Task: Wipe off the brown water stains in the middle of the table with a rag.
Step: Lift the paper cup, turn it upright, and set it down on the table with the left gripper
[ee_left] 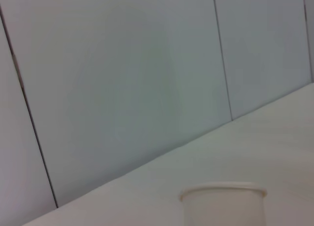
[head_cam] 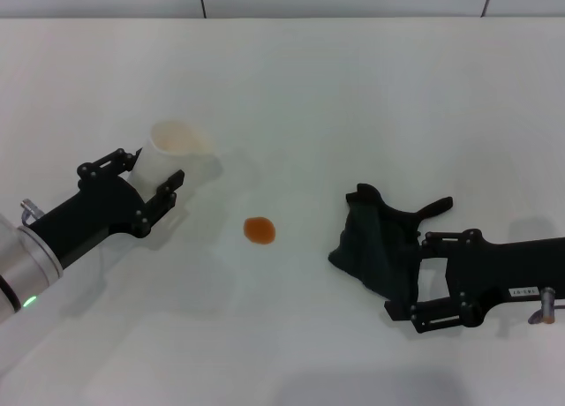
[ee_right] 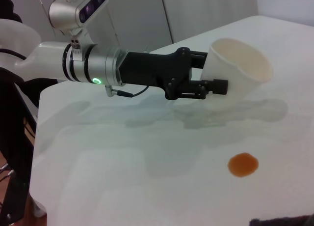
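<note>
White and smooth, the surface (head_cam: 371,97) fills nearly the whole head view, with grey wall panels only along the top edge of the frame and wide bare room across the upper half and lower centre. At lower right the right hand (head_cam: 422,278) lies low with its fingers open at the rag (head_cam: 375,247), a dark crumpled cloth that bunches ahead of the hand toward frame centre. At middle left the left hand (head_cam: 157,181) grips a white cup (head_cam: 175,152) by its side, the cup tilted, its mouth toward the top of the frame. Between the two, just below centre, sits the brown water stains (head_cam: 259,230), one small orange-brown blot, apart from both cup and rag; the right wrist view shows it at lower right. The likely trouble is the sweep: if the rag is dragged lightly or only its loose edge meets the liquid, the blot may smear into a streak instead of lifting. A long push could also carry the right hand toward the cup and the left hand. Bare room lies open all round the blot, so a short pass should suffice.
</note>
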Controlling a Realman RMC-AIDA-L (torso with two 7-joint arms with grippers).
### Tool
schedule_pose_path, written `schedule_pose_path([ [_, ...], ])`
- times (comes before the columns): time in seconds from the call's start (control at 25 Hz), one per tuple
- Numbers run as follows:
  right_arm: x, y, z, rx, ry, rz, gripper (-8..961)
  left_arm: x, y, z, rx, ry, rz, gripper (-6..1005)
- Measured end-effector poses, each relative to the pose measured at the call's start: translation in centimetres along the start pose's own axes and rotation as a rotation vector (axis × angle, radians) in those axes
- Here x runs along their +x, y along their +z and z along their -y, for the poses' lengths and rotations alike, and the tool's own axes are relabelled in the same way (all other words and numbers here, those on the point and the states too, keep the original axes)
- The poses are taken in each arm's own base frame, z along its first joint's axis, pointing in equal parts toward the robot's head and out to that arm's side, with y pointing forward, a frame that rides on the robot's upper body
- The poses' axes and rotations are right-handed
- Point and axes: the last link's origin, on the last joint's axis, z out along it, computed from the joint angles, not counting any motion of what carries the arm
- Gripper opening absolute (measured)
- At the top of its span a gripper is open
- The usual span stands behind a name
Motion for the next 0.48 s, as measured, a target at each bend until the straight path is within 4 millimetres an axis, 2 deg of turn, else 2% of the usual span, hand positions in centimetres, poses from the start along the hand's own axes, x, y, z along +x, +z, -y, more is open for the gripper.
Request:
schedule_pose_path([
  [0.48, 0.05, 0.01, 0.02, 0.001, -0.003, -0.007, 841, -0.09, 0.01, 0.16, 0.006, 0.004, 0.009, 512],
])
